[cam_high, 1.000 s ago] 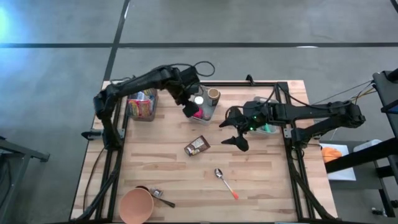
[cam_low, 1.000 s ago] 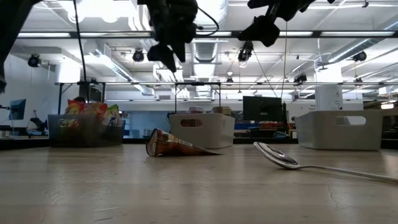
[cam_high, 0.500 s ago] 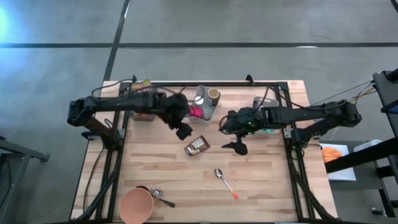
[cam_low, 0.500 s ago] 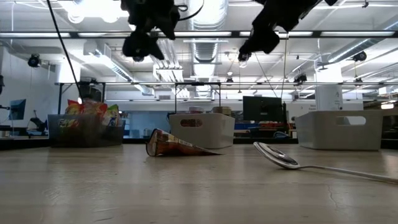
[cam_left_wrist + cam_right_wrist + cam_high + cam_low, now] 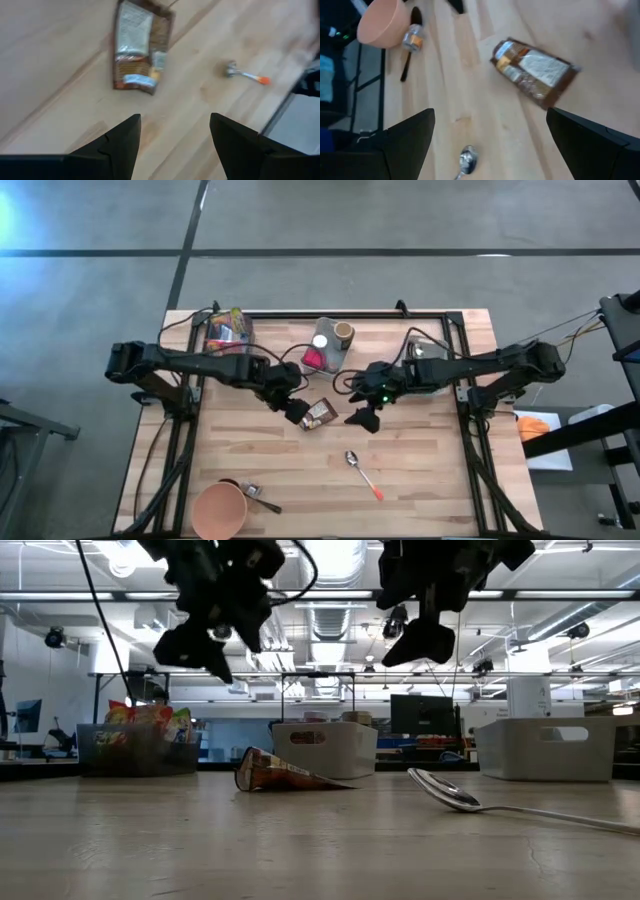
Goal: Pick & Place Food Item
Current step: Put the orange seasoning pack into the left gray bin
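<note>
A brown snack packet (image 5: pixel 318 413) lies flat on the wooden table near its middle; the left wrist view shows the packet (image 5: pixel 140 50) ahead of my fingers, and so does the right wrist view (image 5: pixel 535 70). My left gripper (image 5: pixel 291 409) hangs open just left of the packet, above the table, tipped downward. My right gripper (image 5: pixel 360 418) hangs open just right of it, also clear of the table. In the low view, both the left gripper (image 5: pixel 200 640) and the right gripper (image 5: pixel 420 640) stand well above the packet (image 5: pixel 285 772).
A spoon (image 5: pixel 362 472) with an orange handle lies nearer the front edge. A tan bowl (image 5: pixel 218 510) sits at the front left with a small utensil beside it. A bin of snack bags (image 5: pixel 228 332) stands at the far left, a white bin (image 5: pixel 325 352) at the far middle.
My left gripper has swung from over the far white bin toward the near edge and down, rolling as it went, and now hangs beside the packet's left side. My right gripper has sunk a little toward the packet and rolled. The packet has stayed put.
</note>
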Controlling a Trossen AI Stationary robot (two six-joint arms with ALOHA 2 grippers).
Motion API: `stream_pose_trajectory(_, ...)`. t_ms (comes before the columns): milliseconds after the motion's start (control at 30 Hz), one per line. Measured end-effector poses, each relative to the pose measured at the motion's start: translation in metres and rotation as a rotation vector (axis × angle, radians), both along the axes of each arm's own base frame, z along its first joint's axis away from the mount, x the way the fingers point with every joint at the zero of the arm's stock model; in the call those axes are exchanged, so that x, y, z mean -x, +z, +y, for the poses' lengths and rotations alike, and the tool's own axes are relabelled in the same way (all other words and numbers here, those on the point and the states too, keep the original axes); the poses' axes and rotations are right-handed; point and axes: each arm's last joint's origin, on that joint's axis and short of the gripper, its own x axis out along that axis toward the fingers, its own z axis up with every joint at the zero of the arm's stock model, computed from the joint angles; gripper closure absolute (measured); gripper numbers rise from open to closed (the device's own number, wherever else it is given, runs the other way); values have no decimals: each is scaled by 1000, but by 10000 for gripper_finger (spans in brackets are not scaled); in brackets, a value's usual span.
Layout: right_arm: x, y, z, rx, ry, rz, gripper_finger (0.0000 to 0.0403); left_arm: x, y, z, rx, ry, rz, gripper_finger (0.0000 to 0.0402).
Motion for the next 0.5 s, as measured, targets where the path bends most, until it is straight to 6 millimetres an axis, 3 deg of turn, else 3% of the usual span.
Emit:
stream_pose_trajectory(267,-11,-11,18,-30,65,-7,23,3,-39,-1,40,35,-98,158)
stream_pose_trajectory(500,-11,-11,19,-36,58,-10,23,9,-55,0,-37,-17,-112,157)
